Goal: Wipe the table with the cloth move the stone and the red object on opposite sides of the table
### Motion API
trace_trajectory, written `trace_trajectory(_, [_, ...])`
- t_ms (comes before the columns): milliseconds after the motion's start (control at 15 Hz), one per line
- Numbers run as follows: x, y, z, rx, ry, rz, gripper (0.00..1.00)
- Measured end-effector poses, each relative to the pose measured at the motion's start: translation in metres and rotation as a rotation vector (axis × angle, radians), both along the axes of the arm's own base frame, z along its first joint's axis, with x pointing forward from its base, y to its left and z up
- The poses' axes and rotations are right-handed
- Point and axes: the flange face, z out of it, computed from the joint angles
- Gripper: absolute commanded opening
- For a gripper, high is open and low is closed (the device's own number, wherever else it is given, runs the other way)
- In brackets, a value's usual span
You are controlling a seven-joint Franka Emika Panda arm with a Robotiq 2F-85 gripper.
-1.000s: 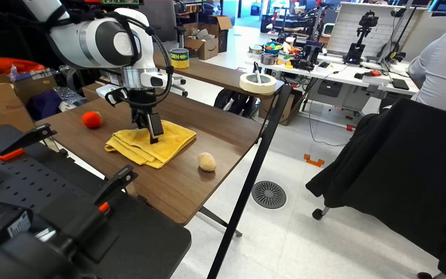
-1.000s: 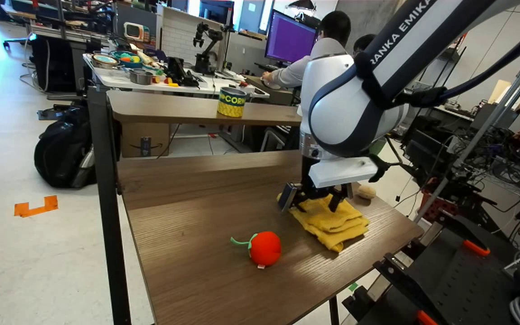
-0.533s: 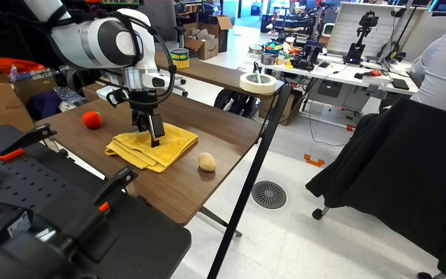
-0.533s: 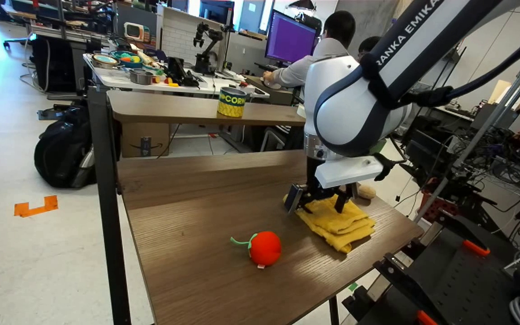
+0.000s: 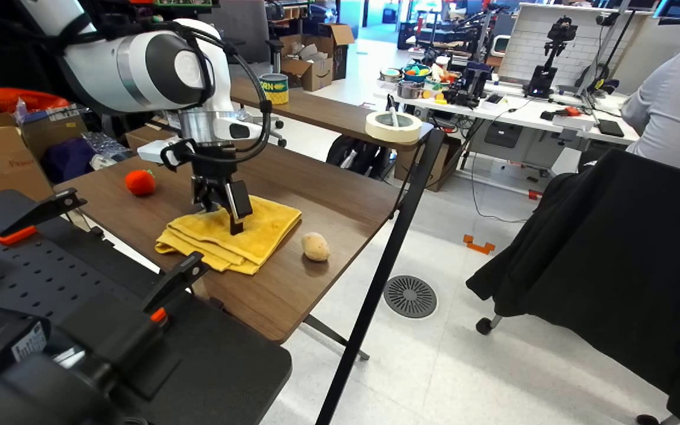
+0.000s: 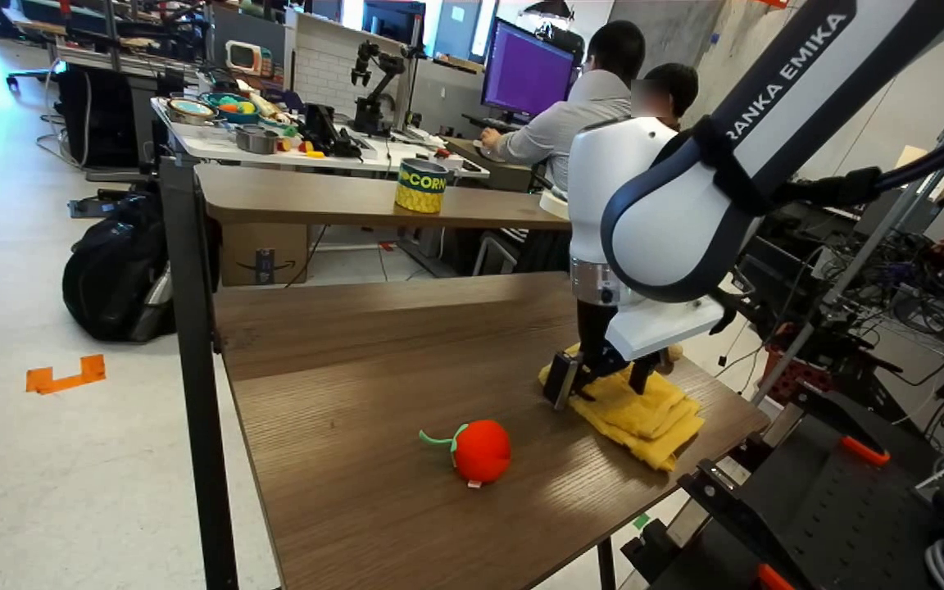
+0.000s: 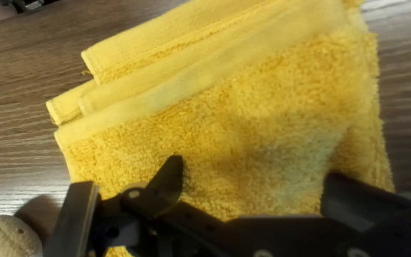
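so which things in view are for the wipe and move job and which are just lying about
For the job:
yellow cloth
stone
red object
table under all three
gripper, jaws apart over the cloth

Just lying about:
corn can
roll of tape
black bag
cardboard box

corn can (image 6: 420, 190): upright | tape roll (image 5: 396, 135): flat | backpack (image 6: 111, 274): on floor (image 6: 5, 459)

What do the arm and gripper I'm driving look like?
The arm is white with dark bands; white lettering reads "RANKA EMIKA", its start covered. A silver collar sits above the black gripper, which has two fingers. Black cables are strapped along the arm.
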Motion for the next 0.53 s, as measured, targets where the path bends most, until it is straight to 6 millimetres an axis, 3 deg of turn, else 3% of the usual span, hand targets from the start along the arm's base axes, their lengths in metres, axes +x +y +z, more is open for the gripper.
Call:
trace_trajectory(267, [-0.021,-0.026,-0.004,0.032,0.113,0.046,1.0])
trace_trajectory(533, [-0.025,-0.052,-0.004,0.025,0.131,-0.002,1.0])
